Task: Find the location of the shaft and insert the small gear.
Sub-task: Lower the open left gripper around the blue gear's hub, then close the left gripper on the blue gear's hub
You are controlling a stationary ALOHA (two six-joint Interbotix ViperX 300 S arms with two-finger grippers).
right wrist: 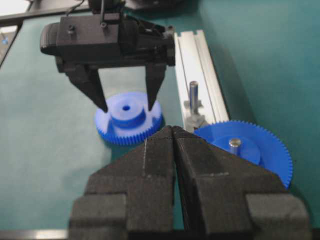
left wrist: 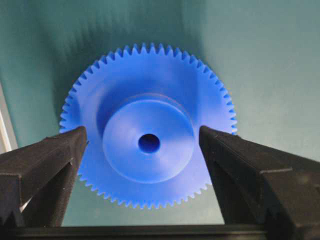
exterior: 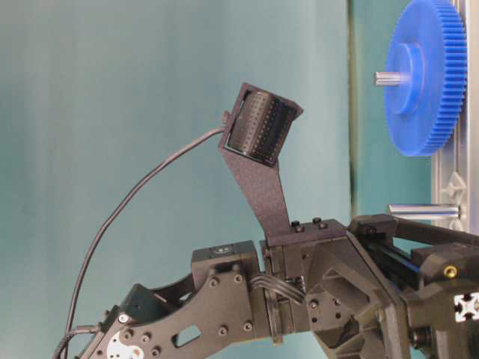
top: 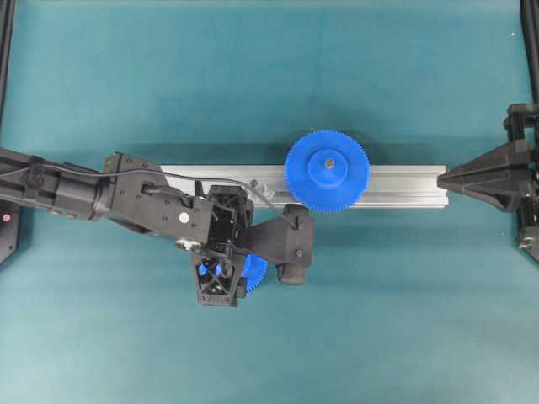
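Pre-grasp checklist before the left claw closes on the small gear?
1. Left claw open: ok, fingers stand apart on either side of the hub.
2. Small gear centred between the fingers: ok in the left wrist view.
3. Small gear lying flat on the mat, hub up, centre hole clear: ok.
4. Fingers low enough to grip the hub: cannot tell; tips look near the gear's top face.
5. Shaft upright and free on the aluminium rail: ok.
6. Right claw shut and out of the way: ok; the large gear sits beside the shaft, not on it.
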